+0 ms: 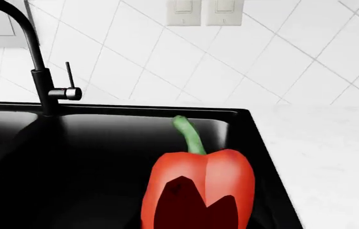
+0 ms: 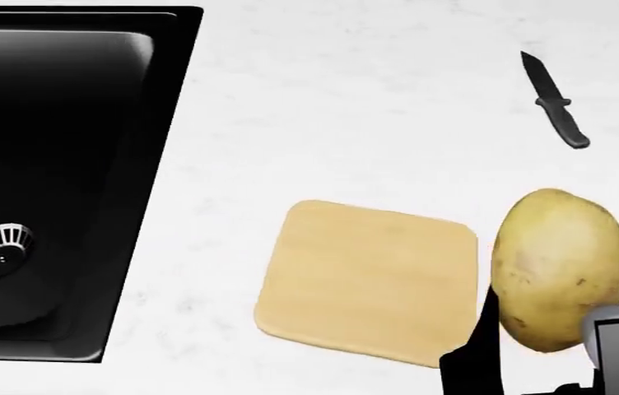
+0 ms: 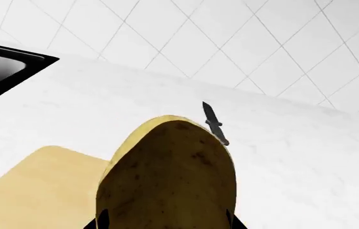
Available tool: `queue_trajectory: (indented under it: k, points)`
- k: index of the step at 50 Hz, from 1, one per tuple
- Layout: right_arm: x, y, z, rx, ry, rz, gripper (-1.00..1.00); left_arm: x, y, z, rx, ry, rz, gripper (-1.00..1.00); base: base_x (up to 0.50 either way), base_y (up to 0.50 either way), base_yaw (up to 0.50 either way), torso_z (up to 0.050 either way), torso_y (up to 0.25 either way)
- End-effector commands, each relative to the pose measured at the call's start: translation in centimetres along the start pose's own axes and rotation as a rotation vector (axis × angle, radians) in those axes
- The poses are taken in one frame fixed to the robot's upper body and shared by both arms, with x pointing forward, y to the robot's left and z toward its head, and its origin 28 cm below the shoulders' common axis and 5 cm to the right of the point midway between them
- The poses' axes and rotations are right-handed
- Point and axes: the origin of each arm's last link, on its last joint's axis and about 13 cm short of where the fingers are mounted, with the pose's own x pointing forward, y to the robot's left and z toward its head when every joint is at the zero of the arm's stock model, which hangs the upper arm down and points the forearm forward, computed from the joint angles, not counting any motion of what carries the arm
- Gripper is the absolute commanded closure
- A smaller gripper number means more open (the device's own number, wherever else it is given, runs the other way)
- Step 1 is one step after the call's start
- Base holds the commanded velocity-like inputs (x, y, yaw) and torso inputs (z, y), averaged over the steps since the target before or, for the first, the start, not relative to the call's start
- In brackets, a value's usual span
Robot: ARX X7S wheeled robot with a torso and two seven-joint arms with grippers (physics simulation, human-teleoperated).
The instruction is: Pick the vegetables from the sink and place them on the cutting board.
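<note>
The red bell pepper [image 1: 198, 191], green stem pointing away, fills the near part of the left wrist view, raised over the black sink [image 1: 166, 112]. My left gripper [image 1: 195, 220] is shut on it; its fingers do not show. The head view shows neither this gripper nor the pepper. The speckled yellow-tan potato [image 2: 556, 267] hangs just right of the tan cutting board [image 2: 365, 280], with my right gripper [image 2: 551, 329] shut on it. Dark fingertips [image 3: 103, 220] flank the potato [image 3: 166, 176] in the right wrist view, and the board [image 3: 33, 186] lies beside and below it.
A black knife [image 2: 555, 99] lies on the white counter beyond the potato. The sink basin [image 2: 167, 123] with its round drain [image 2: 0, 247] sits left of the board. A tall black faucet [image 1: 36, 62] rises behind the basin, before a tiled wall with switches [image 1: 205, 12].
</note>
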Motion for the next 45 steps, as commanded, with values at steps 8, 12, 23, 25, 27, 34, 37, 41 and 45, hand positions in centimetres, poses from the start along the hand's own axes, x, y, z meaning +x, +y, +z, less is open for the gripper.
queue_trajectory:
  k: [8,12,23,25,27,34,37,41,45]
  points:
    - [0.3,0.1,0.0,-0.026,-0.025,0.028,1.00,0.1,-0.1,0.3,-0.057,-0.030,-0.022,1.00,0.00,-0.36,0.00,0.000,0.000]
    - [0.4,0.0,0.0,-0.013,-0.026,0.012,1.00,0.1,0.0,0.4,-0.055,-0.034,-0.021,1.00,0.00,0.00,0.00,0.000,0.000]
    - [4.5,0.0,4.6,-0.003,0.152,0.294,1.00,0.0,-0.3,0.5,-0.064,-0.028,-0.041,1.00,0.00,0.00,0.00,0.000,0.000]
    - [4.8,-0.6,6.5,-0.039,0.163,0.291,1.00,0.0,-0.3,0.3,-0.067,-0.025,-0.043,1.00,0.00,0.00,0.00,0.000,0.000]
    - [5.2,-1.0,8.4,-0.008,0.180,0.322,1.00,-0.1,-0.1,0.1,-0.069,-0.023,-0.044,1.00,0.00,0.00,0.00,0.008,0.000]
    - [8.2,-2.9,12.3,0.054,0.409,0.511,1.00,0.2,-0.2,-0.1,-0.065,-0.020,-0.039,1.00,0.00,0.00,0.00,0.000,0.000]
    - [9.4,-2.9,12.9,0.035,0.467,0.522,1.00,0.2,-0.2,0.0,-0.066,-0.023,-0.037,1.00,0.00,0.00,0.00,0.000,0.000]
    - [10.8,-2.7,12.8,0.049,0.584,0.587,1.00,0.3,-0.2,-0.5,-0.064,-0.011,-0.035,1.00,0.00,0.00,0.00,0.000,0.000]
    - [12.5,-2.4,13.0,0.059,0.633,0.598,1.00,0.3,-0.2,-0.1,-0.062,-0.015,-0.032,1.00,0.00,0.00,0.00,0.000,0.000]
